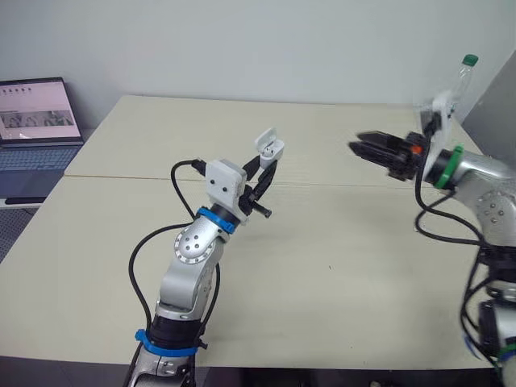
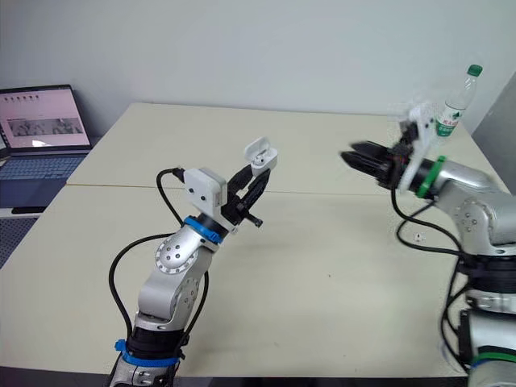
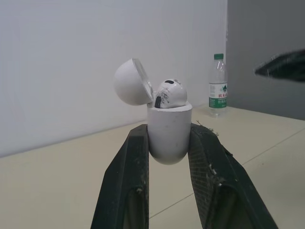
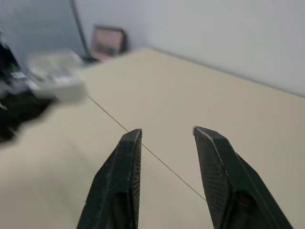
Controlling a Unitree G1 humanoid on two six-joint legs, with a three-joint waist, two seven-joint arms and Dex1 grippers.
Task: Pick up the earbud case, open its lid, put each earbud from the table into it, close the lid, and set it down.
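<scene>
Left gripper (image 1: 266, 165) clamps white plastic earbud case (image 3: 167, 138), lid (image 3: 128, 82) up; I fear part-open, empty right gripper (image 1: 355, 143) at 3 o'clock dislodging its proud-sitting white earbud (image 3: 170, 93).

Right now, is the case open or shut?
Open. The case has its lid flipped back, and an earbud pokes out the top.

Bright, even indoor light; shadows on the pale beige matte tabletop (image 1: 322, 242) are faint and soft, with no glare. Black two-fingered right gripper (image 1: 356, 142) is motion-blurred in the head views. White boxy wrist camera housing (image 4: 55, 78) is smeared and the far open laptop (image 4: 108, 42) defocused. White glossy plastic earbud case (image 3: 167, 136) is crisp.
</scene>
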